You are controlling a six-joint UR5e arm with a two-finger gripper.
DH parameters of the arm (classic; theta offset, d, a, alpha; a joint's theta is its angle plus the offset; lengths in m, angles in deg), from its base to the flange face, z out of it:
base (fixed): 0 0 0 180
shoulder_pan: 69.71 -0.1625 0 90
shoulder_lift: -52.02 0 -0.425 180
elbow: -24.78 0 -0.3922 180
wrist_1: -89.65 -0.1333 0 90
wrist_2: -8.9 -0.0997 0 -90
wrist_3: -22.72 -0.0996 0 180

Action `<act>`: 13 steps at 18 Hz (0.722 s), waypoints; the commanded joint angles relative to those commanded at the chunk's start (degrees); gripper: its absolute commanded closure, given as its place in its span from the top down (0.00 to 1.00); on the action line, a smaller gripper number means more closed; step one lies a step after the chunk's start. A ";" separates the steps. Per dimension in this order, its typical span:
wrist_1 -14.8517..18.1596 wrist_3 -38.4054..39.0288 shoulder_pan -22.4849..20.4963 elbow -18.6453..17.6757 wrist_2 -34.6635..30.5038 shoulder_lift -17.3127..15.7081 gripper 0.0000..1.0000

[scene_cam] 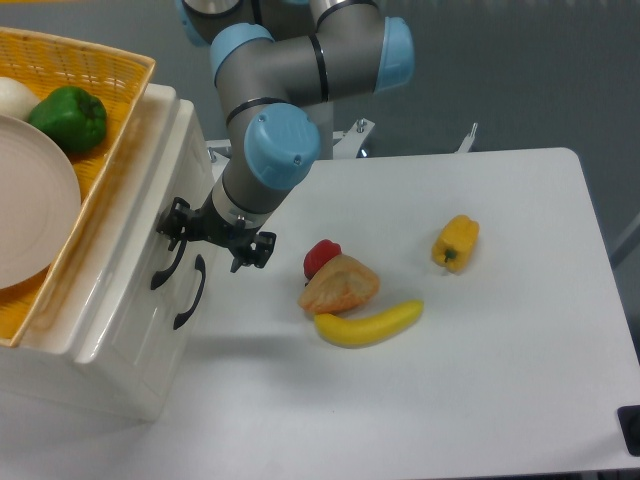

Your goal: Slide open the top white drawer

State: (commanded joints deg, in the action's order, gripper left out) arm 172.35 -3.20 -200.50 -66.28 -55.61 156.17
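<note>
End effector (212, 238) spread wide, one finger at the top white drawer's black handle (168, 262); drawer front flush, shut.

One fixed camera looks steeply down from above at the table (500, 380) and cabinet (110, 340).

It looked like a robotics lab: a grey-and-blue industrial arm (290, 80) was mounted at a plain white worktop (480, 380), with toy food such as a plastic banana (368, 324) laid out, against bare grey surroundings.
</note>
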 joint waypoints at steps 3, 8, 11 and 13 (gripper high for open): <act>0.00 0.00 0.09 -0.09 0.00 0.00 1.00; -0.09 0.00 0.79 -0.35 -1.05 0.44 1.00; -0.09 0.00 0.88 -0.35 -1.14 0.53 1.00; -0.09 0.00 0.88 -0.35 -1.14 0.61 1.00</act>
State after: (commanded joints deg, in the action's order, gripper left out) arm 172.26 -3.20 -199.62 -66.63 -56.76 156.78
